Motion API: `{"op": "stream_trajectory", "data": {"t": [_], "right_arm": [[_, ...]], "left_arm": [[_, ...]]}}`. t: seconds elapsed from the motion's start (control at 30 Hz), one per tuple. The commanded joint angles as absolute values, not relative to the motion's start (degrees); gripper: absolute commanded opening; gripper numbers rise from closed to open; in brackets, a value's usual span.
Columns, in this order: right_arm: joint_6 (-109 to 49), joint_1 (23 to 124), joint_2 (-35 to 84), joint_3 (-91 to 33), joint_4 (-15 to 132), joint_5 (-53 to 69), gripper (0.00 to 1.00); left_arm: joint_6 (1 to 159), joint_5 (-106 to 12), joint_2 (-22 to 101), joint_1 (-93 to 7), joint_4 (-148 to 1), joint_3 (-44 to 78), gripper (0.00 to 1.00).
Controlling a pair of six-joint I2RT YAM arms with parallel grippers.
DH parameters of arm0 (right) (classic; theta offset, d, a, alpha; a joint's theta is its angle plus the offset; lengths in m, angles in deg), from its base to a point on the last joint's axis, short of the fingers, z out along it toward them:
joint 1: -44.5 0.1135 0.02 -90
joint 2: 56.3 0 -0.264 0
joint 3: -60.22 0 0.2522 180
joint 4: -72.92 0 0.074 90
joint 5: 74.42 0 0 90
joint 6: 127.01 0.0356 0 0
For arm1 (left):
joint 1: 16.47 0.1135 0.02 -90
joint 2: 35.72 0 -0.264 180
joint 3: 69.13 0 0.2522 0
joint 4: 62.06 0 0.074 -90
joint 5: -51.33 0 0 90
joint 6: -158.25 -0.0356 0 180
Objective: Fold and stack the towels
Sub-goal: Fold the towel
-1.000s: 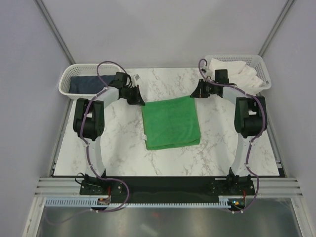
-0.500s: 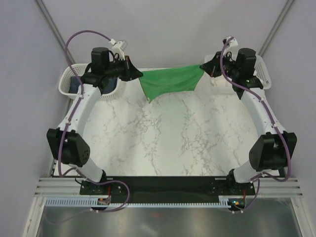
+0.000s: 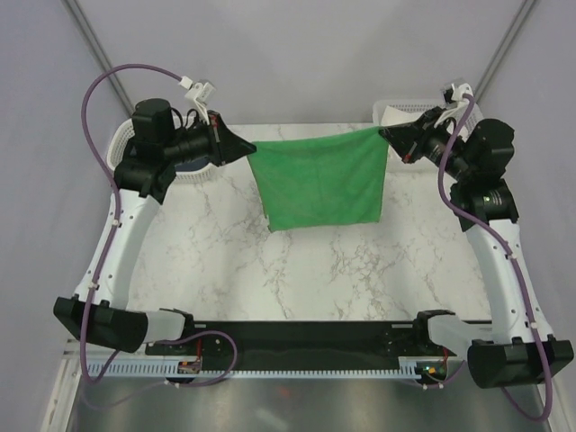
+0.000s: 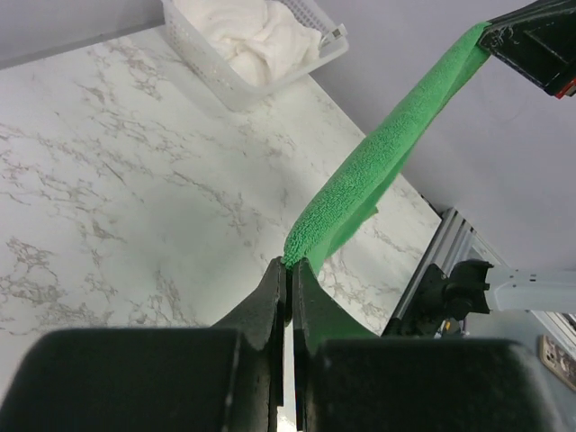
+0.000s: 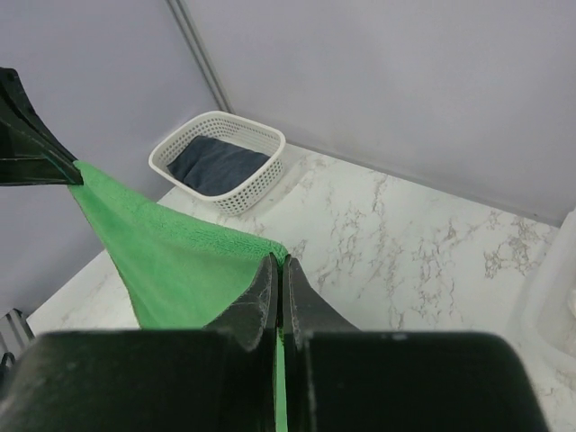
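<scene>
Here we have the green towel (image 3: 319,180) lifted off the tabletop (image 3: 297,279) and stretched between our two arms, over the far half of the marble surface. Our left gripper (image 3: 246,148) is pinched tight on the towel's upper left corner. Our right gripper (image 3: 387,135) is clamped just as tightly on the upper right corner. In both wrist views the jaws meet with only the cloth's edge between them. The top edge runs nearly taut from one gripper to the other, a little higher on the right. The rest hangs down as a flat sheet, and we cannot tell whether its lower edge touches the tabletop. The navy towel (image 5: 216,162) lies in the white mesh basket (image 5: 247,191) at the far left corner. The white towel (image 4: 243,36) sits crumpled in the other mesh basket (image 4: 216,81) at the far right corner. Both are well apart from the green one.
</scene>
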State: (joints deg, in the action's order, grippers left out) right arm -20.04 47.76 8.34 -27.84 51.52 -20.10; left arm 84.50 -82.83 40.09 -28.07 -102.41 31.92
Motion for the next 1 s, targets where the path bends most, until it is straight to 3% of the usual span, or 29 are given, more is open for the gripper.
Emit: {"op": "stream_trajectory", "data": {"t": [0.0,0.23,0.47,0.7,0.97], "right_arm": [[-17.9,47.8,6.4,-26.9,51.0,-21.1,0.00],[-16.6,47.8,18.2,-21.8,54.6,-18.6,0.00],[-9.5,47.9,38.5,-14.8,74.3,-19.0,0.00],[-9.7,47.7,54.5,-26.4,80.5,-19.0,0.00],[-14.5,47.7,64.3,-38.7,77.9,-20.0,0.00]], "left_arm": [[85.5,-85.0,39.5,-28.2,-107.0,31.8,0.02],[82.0,-80.0,55.8,-28.0,-110.7,32.5,0.02],[78.5,-77.6,78.7,-28.0,-110.3,43.0,0.02],[76.2,-74.6,93.9,-27.3,-110.4,58.7,0.02],[74.1,-73.6,99.2,-26.6,-108.7,66.8,0.02]]}}
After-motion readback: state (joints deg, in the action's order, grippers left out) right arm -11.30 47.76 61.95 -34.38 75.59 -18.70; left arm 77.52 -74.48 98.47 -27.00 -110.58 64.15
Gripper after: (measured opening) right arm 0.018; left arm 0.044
